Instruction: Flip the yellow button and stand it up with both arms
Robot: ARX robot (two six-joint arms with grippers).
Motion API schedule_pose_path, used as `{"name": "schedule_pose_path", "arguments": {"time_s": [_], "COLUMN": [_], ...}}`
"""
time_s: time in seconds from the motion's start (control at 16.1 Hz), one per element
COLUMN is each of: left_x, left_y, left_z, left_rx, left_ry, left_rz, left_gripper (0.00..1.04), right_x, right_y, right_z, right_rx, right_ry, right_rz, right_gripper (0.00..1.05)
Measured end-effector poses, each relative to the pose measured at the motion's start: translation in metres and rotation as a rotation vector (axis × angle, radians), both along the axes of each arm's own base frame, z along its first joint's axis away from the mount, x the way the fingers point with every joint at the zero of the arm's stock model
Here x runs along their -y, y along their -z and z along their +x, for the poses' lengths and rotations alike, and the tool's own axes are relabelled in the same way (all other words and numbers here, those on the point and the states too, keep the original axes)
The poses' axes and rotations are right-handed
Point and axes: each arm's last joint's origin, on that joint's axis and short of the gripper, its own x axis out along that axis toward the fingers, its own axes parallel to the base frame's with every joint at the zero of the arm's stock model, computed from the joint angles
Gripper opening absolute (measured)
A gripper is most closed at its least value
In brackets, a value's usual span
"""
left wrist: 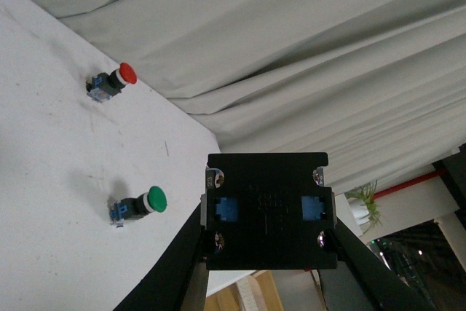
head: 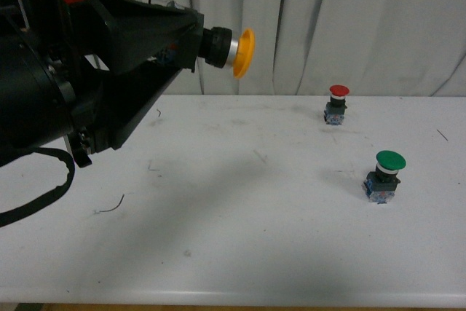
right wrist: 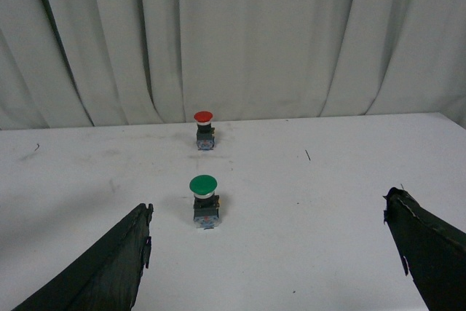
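High above the table's left side, my left gripper (head: 191, 43) is shut on the yellow button (head: 234, 52). The button lies sideways in the air, its yellow-orange cap (head: 246, 53) pointing right and its silver collar just clear of the fingertips. In the left wrist view only the button's dark base (left wrist: 266, 211) with two blue inserts shows, clamped between both fingers. My right gripper (right wrist: 269, 232) is open wide over the white table (right wrist: 313, 216), nothing between its fingers; the front view does not show it.
A red-capped button (head: 337, 103) stands upright at the back right of the white table (head: 240, 202). A green-capped button (head: 386, 175) stands nearer on the right, ahead of my right gripper. Grey curtains hang behind the table. A thin wire scrap (head: 111, 206) lies front left.
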Motion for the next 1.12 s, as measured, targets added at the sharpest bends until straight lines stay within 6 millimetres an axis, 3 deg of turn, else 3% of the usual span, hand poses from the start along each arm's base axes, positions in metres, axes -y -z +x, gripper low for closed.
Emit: {"name": "schedule_pose_path", "arguments": {"time_s": [0.31, 0.5, 0.62, 0.74, 0.81, 0.93, 1.12], "left_x": [0.0, -0.002, -0.002, -0.001, 0.0, 0.0, 0.0], "left_y": [0.003, 0.002, 0.001, -0.001, -0.002, -0.002, -0.003], "left_z": [0.002, 0.001, 0.002, 0.003, 0.004, 0.004, 0.004], "left_rx": [-0.013, -0.013, -0.013, -0.006, 0.001, 0.003, 0.011], "left_ry": [-0.006, -0.01, -0.01, -0.009, -0.01, -0.01, -0.01], "left_rz": [0.012, 0.014, 0.017, 0.022, 0.026, 0.026, 0.024], "left_gripper": [0.36, 0.36, 0.36, 0.36, 0.36, 0.36, 0.36], "right_x": [0.0, 0.004, -0.002, -0.008, -0.018, -0.022, -0.043], "right_y": [0.0, -0.012, -0.033, -0.069, -0.076, -0.076, -0.067], "right_z": [0.0, 0.014, 0.045, 0.094, 0.123, 0.135, 0.18], "right_rx": [0.0, 0.058, 0.105, 0.201, 0.204, 0.19, 0.094], "right_ry": [0.0, -0.182, -0.268, -0.255, -0.277, -0.284, -0.392], "right_rz": [0.0, -0.036, -0.026, 0.013, 0.038, 0.046, 0.151], "right_gripper": [0.98, 0.98, 0.98, 0.98, 0.98, 0.98, 0.98]}}
